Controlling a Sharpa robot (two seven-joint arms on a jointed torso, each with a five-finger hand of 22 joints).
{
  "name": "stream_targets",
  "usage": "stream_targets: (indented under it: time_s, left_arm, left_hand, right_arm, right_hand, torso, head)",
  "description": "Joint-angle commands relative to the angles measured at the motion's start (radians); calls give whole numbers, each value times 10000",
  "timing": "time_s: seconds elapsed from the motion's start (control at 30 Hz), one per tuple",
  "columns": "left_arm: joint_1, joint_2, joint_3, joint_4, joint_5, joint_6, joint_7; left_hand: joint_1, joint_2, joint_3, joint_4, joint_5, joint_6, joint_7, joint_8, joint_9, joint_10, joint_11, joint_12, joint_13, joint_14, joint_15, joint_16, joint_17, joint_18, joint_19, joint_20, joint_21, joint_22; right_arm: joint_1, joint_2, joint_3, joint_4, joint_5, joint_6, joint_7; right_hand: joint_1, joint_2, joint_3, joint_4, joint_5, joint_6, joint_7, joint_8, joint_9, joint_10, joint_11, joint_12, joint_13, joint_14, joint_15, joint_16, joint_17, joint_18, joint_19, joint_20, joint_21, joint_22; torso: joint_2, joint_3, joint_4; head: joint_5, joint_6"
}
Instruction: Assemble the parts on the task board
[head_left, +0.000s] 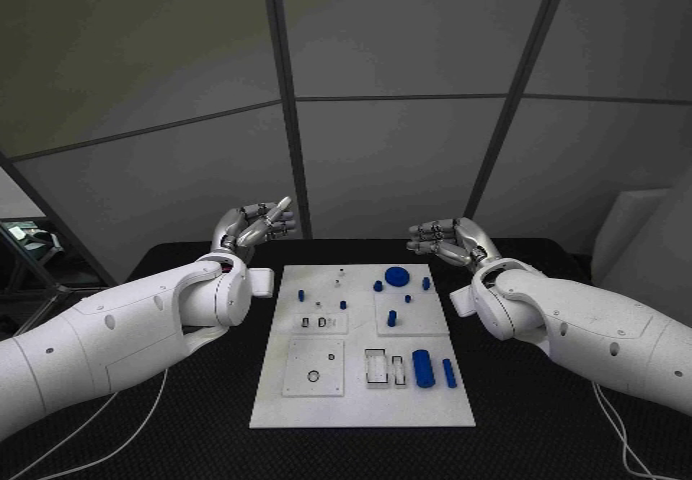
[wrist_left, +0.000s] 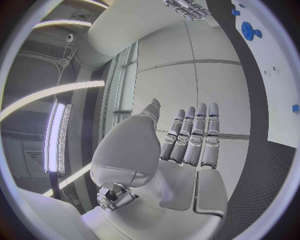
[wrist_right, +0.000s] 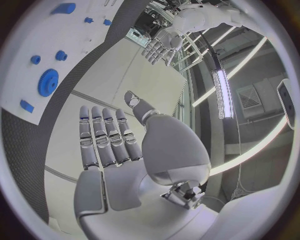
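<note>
- Silver fingers (wrist_left: 195, 135) of the left hand (head_left: 255, 226) straight and side by side, thumb apart, nothing in them; released.
- Right hand (head_left: 450, 240) likewise: fingers (wrist_right: 105, 136) straight, thumb set off, palm bare; released.
- Both hands raised over the far edge of the bench (head_left: 173, 430), left one beyond the board's far left corner, right one beyond its far right corner; neither touches board or parts.
- White board (head_left: 274, 400) lies flat mid-bench, between the two arms.
- Blue round disc (head_left: 397, 276) near the board's far edge, right of centre; small blue pieces close around it, one at (head_left: 378, 286).
- Blue peg (head_left: 391, 319) on a raised square plate, mid-right.
- Small blue pieces on the left half, one at (head_left: 302, 295).
- Large blue cylinder (head_left: 423, 368) lying near the right edge, close side; slim blue bar (head_left: 449, 373) just beside it, to its right.
- Raised plate with a dark ring (head_left: 315, 377) on the near left.
- White cable (head_left: 87, 425) trails over the bench under the left arm.
</note>
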Motion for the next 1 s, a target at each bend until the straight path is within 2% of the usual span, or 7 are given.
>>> stream_targets:
  time_s: [0.03,0.2,0.33,0.5,0.63,0.77,1.0]
  left_arm:
    - [27,-205,12,331,-31,539,-117]
    - [28,-543,13,904,-106,786,-259]
    - [27,-867,12,1489,-206,991,-352]
    - [23,-1205,11,2169,-248,1159,-400]
    - [22,-1438,11,2656,-260,1203,-423]
    - [21,-1581,15,3042,-265,1242,-436]
    - [20,-1622,17,3278,-266,1315,-445]
  left_hand:
    - [133,22,-48,-189,75,311,105,34,-22,567,-67,59,-30,715,-84,138,79,-87,584,-84,283,67]
    - [128,96,-126,-354,81,661,65,-5,-37,1105,-223,-14,-47,1400,-284,186,194,-94,1106,-287,534,108]
    - [96,106,-184,-417,78,767,46,-67,-61,1241,-251,-120,-57,1595,-332,140,233,-97,1234,-340,587,98]
    - [65,97,-221,-433,73,793,34,-99,-73,1257,-253,-179,-62,1660,-344,120,247,-100,1286,-356,610,95]
    - [54,83,-240,-444,72,806,29,-110,-77,1259,-252,-204,-64,1652,-341,94,246,-104,1295,-358,613,91]
    - [44,74,-265,-468,73,819,26,-138,-88,1255,-246,-258,-67,1628,-332,37,242,-110,1316,-360,619,83]
    - [34,81,-280,-482,73,825,24,-163,-97,1245,-240,-303,-69,1612,-325,-5,239,-113,1328,-359,622,76]
  right_arm:
    - [196,0,13,-78,-2058,-6,-478]
    - [535,44,13,-178,-3802,684,-1354]
    - [859,78,13,-132,-5338,1266,-2182]
    - [1240,111,14,-37,-6825,1915,-3067]
    - [1489,188,13,24,-7812,2489,-3630]
    - [1646,355,12,39,-8682,2977,-4047]
    - [1718,573,12,47,-9284,3315,-4261]
  right_hand:
    - [559,-328,377,11,128,1208,-153,-5,-34,1533,-303,-160,32,1930,-459,244,108,187,1582,-473,1347,570]
    - [587,-515,511,8,93,1472,-285,-166,-53,2151,-542,-318,26,3260,-879,553,296,207,2160,-935,2550,1221]
    - [593,-721,555,10,140,1861,-486,-179,-15,2672,-853,-385,42,4863,-1362,1197,735,237,2896,-1415,3890,1958]
    - [424,-898,676,28,161,2066,-623,-291,-18,3031,-1014,-440,56,6003,-1684,2010,1346,212,3348,-1650,4841,2485]
    - [223,-1014,920,35,142,2252,-675,-413,-13,3119,-1066,-466,49,6084,-1746,2571,1928,196,3358,-1727,5324,2774]
    - [-7,-1123,1187,54,137,2373,-700,-564,-12,2955,-1079,-469,42,6221,-1789,3628,2809,191,3574,-1766,5910,3129]
    - [-218,-1164,1350,80,119,2309,-668,-601,-22,2465,-1018,-448,64,6210,-1742,5753,4408,-291,5253,-1716,8098,6286]
  torso:
    - [208,-3,-1]
    - [422,3,82]
    - [647,-9,163]
    - [953,-33,292]
    - [1188,-61,360]
    - [1399,-90,412]
    - [1589,-90,425]
  head:
    - [-31,52]
    - [-91,37]
    - [-167,72]
    - [-259,231]
    - [-329,321]
    - [-336,318]
    - [-340,333]
